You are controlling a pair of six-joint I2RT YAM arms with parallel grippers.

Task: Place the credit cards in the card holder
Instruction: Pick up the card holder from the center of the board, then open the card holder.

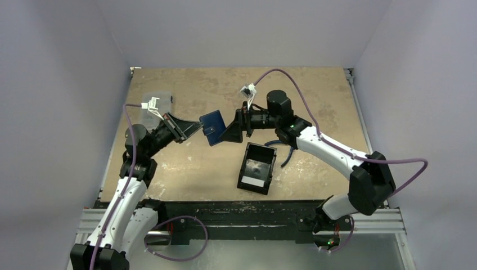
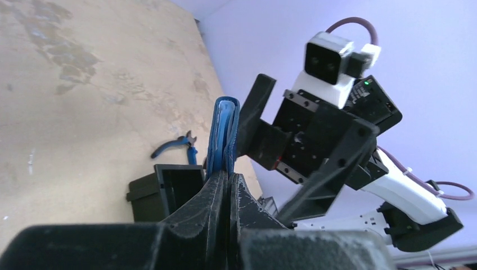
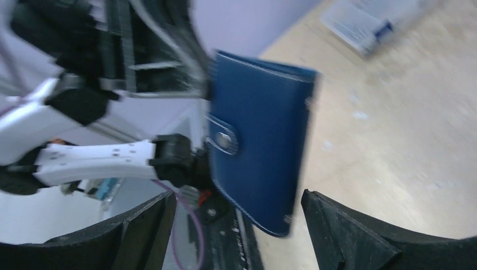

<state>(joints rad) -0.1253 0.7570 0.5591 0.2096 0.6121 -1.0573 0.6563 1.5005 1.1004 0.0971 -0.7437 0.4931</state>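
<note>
My left gripper [image 1: 197,128] is closed tight on one edge of the card holder [image 1: 213,127]. It holds the card holder up in the air over the table [image 1: 185,169], to the left of the black tray [image 1: 243,166] and the pliers [image 2: 174,147]. The holder is folded shut, and the tab with the snap [image 3: 225,140] lies across the face that looks toward my right side. My right gripper [image 3: 239,197] stands wide, with one finger on each side of the holder. In its wrist view, neither finger touches the holder.

I judge that the step now is to pass the holder from my left gripper to my right gripper. I do not see the cards in any view.

To do this well, I think the right fingers should close flat over the holder, because this presses the two halves together. It is better to come to the free edge, away from my left fingers, and take both halves, not only the tab. The left grip is on a thin strip of the edge, so a strong pull may turn the holder or slide it out. The left fingers should open only once the right fingers hold it, with the left arm steady. The right wrist view is blurred, so I would wait for a sharp picture before closing.
</note>
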